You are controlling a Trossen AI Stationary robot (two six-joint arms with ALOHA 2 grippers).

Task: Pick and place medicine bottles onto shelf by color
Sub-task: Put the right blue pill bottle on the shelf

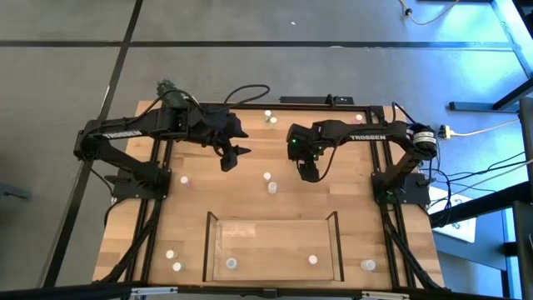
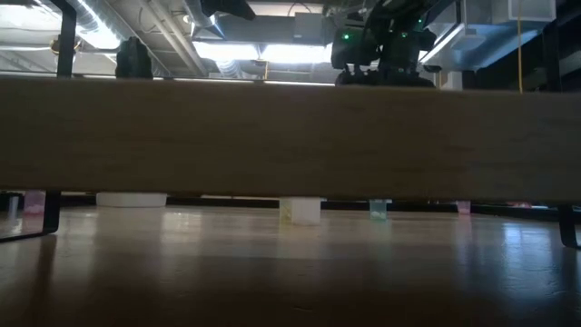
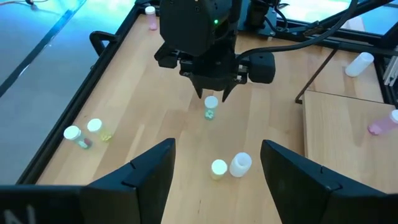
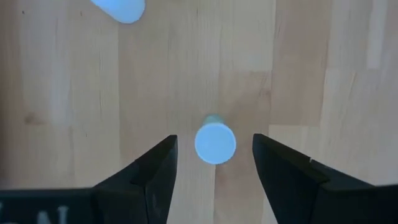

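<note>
A light-wood tabletop (image 1: 250, 200) sits inside a black metal frame (image 1: 151, 217) on a grey floor (image 1: 75, 75) crossed by dark seams; a yellow cable (image 1: 483, 129) runs off at one side; in the low view a broad wooden board (image 2: 290, 136) spans the picture, with ceiling lights (image 2: 263, 53) above it.

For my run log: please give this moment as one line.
right gripper: open, above upright bottle, not gripping | left gripper: open, holds nothing, waiting over table | shelf: two bottles inside
</note>
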